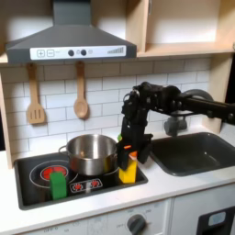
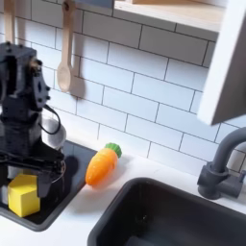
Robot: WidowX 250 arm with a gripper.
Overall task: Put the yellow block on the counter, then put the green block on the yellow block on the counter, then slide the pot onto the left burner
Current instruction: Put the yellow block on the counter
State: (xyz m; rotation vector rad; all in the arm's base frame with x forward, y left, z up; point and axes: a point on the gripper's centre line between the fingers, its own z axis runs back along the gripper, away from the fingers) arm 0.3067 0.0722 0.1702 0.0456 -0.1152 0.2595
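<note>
Black, angular, hard-plastic gripper [image 1: 129, 154] hanging from a jointed black arm over the near right corner of the glossy black cooktop [image 1: 37, 188]. Fingers apart. In the second exterior view, gripper [image 2: 27, 165] directly above the yellow block [image 2: 23, 195], fingertips low around or just touching its top; no way to tell which.

Yellow block [image 1: 128, 168]: small, bright, matte, box-shaped with crisp edges, standing on the black glass right under the gripper, near the cooktop's right edge in the first exterior view.

Green block [image 1: 58, 184]: same boxy shape, bright green, upright on the burner [image 1: 50, 173] of red concentric rings, well off to the first exterior view's left of the gripper.

Pot [image 1: 91, 152]: round, shiny steel, lidless, just beside the gripper on the first exterior view's left, behind the yellow block.

Counter [image 1: 174, 184]: smooth, flat, off-white, wrapping the cooktop.

Orange carrot toy [image 2: 101, 165] with green tip, rounded and smooth, lying on the counter to the second exterior view's right of the gripper, close to the cooktop edge. Dark grey sink basin [image 1: 197, 151] and curved dark faucet [image 2: 223, 168] further out on that side. White tiled wall behind; two wooden utensils [image 1: 35, 96] hanging under a grey hood [image 1: 69, 37].
</note>
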